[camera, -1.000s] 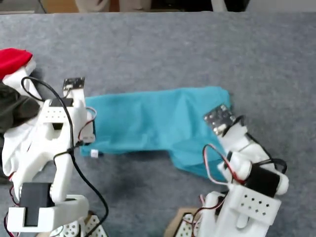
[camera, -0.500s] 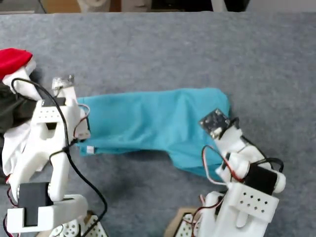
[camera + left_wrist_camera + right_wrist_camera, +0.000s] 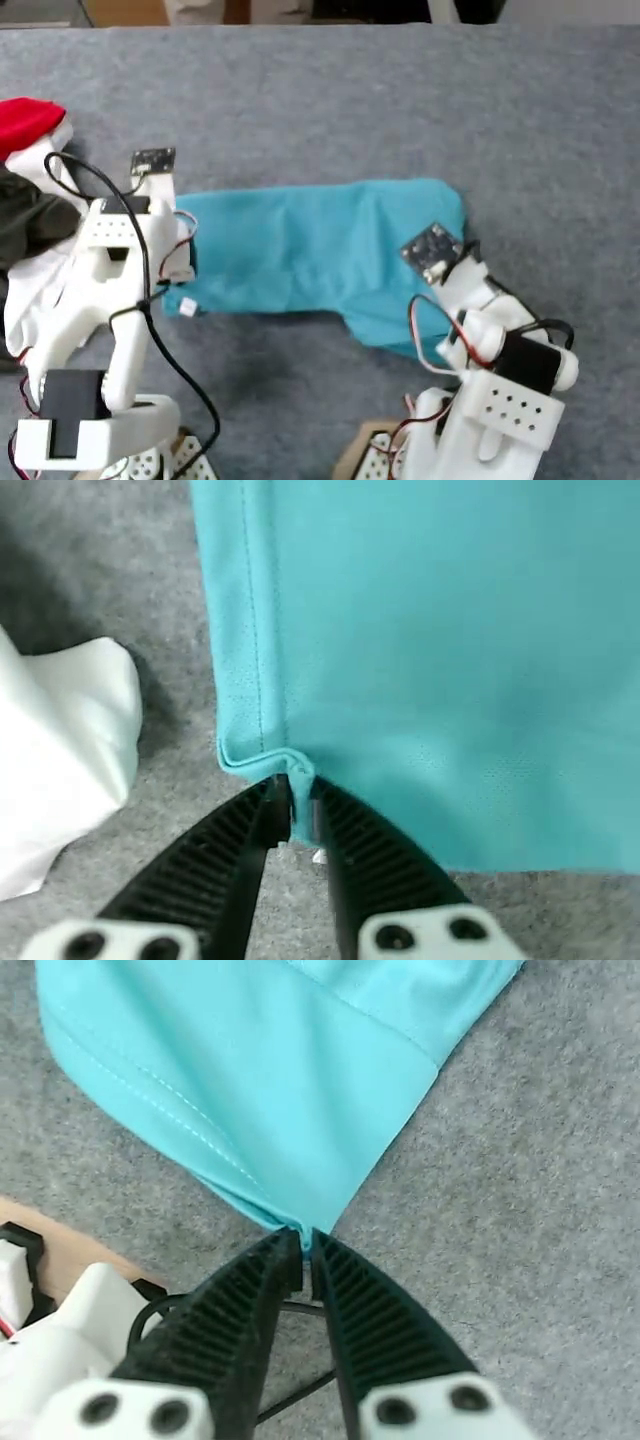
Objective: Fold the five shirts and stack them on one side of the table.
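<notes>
On the left side of the counter (image 3: 400, 100) sits a heap of other shirts (image 3: 25, 225), red, dark and white. The left arm stands right beside it, so it could bump the heap or drag the white cloth (image 3: 60, 770) along by mistake. The left gripper (image 3: 300, 798) is pinched tight on just a tiny bit of the hem of the teal shirt (image 3: 320, 255), so the cloth could slip out with one pull. The teal shirt lies in the middle of the counter, spread between both arms, with one part reaching closer to the right arm. The right gripper (image 3: 305, 1248) is pinched tight on a small corner of the same shirt, and that thin hold could slip too. If one side moves faster than the other, the fold could come out crooked or bunched up. The counter is covered in grey fuzzy felt, which may grab the cloth and make wrinkles. A wooden board (image 3: 40, 1225) lies by the right arm's base. Past the far edge of the counter there is a strip of brown wood (image 3: 120, 12) and a dark gap (image 3: 370, 10).
</notes>
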